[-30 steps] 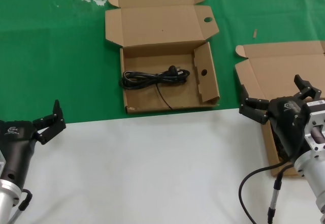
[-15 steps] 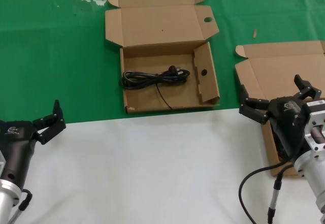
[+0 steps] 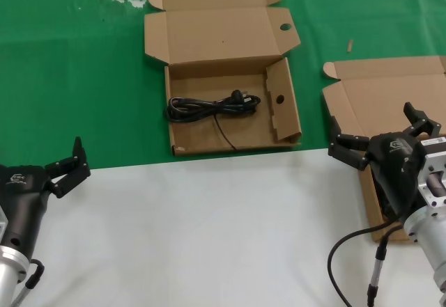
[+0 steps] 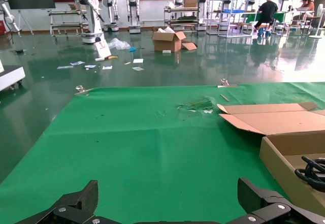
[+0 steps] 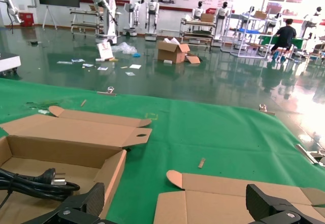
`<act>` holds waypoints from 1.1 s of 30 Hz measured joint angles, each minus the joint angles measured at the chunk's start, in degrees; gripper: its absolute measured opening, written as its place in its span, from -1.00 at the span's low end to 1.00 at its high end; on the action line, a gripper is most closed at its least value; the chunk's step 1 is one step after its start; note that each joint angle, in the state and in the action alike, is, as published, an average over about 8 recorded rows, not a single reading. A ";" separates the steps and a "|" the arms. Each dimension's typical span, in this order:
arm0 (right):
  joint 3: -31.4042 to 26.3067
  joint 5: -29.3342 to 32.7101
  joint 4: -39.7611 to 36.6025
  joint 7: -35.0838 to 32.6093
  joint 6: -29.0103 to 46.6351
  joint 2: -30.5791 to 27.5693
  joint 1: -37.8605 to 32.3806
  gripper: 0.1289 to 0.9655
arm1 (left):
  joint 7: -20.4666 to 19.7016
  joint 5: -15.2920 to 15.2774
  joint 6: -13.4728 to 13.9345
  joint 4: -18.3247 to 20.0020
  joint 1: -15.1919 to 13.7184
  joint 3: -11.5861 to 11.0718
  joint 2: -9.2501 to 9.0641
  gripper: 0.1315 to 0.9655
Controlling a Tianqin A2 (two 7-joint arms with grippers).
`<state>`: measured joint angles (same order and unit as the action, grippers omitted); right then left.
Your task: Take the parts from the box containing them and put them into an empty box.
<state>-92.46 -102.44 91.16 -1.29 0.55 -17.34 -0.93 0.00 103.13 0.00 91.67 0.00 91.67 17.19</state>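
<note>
Nothing shifted since a second ago: both arms and both boxes exactly as before. Left gripper [image 3: 68, 165] parked at the near left edge of the worktop [image 3: 209, 237], fingers spread wide, holding nothing. Further along, the holed box [image 3: 230, 108] open on the green mat, one coiled black cable [image 3: 209, 107] already lying inside with a loose tail trailing toward the near wall. At the right, right gripper [image 3: 380, 129] poised over the source box [image 3: 355, 105], fingers splayed fully apart, empty; remaining contents mostly hidden behind the wrist, only dark cable glimpsed beneath. Risks from here, as a judgement: snagging a single loop and dragging the bundle undone, or clipping the upright cardboard wall on descent.
</note>
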 joint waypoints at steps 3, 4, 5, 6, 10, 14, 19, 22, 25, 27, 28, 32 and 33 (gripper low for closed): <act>0.00 0.00 0.00 0.00 0.00 0.00 0.00 1.00 | 0.00 0.00 0.00 0.00 0.00 0.00 0.00 1.00; 0.00 0.00 0.00 0.00 0.00 0.00 0.00 1.00 | 0.00 0.00 0.00 0.00 0.00 0.00 0.00 1.00; 0.00 0.00 0.00 0.00 0.00 0.00 0.00 1.00 | 0.00 0.00 0.00 0.00 0.00 0.00 0.00 1.00; 0.00 0.00 0.00 0.00 0.00 0.00 0.00 1.00 | 0.00 0.00 0.00 0.00 0.00 0.00 0.00 1.00; 0.00 0.00 0.00 0.00 0.00 0.00 0.00 1.00 | 0.00 0.00 0.00 0.00 0.00 0.00 0.00 1.00; 0.00 0.00 0.00 0.00 0.00 0.00 0.00 1.00 | 0.00 0.00 0.00 0.00 0.00 0.00 0.00 1.00; 0.00 0.00 0.00 0.00 0.00 0.00 0.00 1.00 | 0.00 0.00 0.00 0.00 0.00 0.00 0.00 1.00; 0.00 0.00 0.00 0.00 0.00 0.00 0.00 1.00 | 0.00 0.00 0.00 0.00 0.00 0.00 0.00 1.00; 0.00 0.00 0.00 0.00 0.00 0.00 0.00 1.00 | 0.00 0.00 0.00 0.00 0.00 0.00 0.00 1.00; 0.00 0.00 0.00 0.00 0.00 0.00 0.00 1.00 | 0.00 0.00 0.00 0.00 0.00 0.00 0.00 1.00; 0.00 0.00 0.00 0.00 0.00 0.00 0.00 1.00 | 0.00 0.00 0.00 0.00 0.00 0.00 0.00 1.00; 0.00 0.00 0.00 0.00 0.00 0.00 0.00 1.00 | 0.00 0.00 0.00 0.00 0.00 0.00 0.00 1.00; 0.00 0.00 0.00 0.00 0.00 0.00 0.00 1.00 | 0.00 0.00 0.00 0.00 0.00 0.00 0.00 1.00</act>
<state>-92.46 -102.44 91.16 -1.29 0.55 -17.34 -0.93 0.00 103.13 0.00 91.67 0.00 91.67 17.19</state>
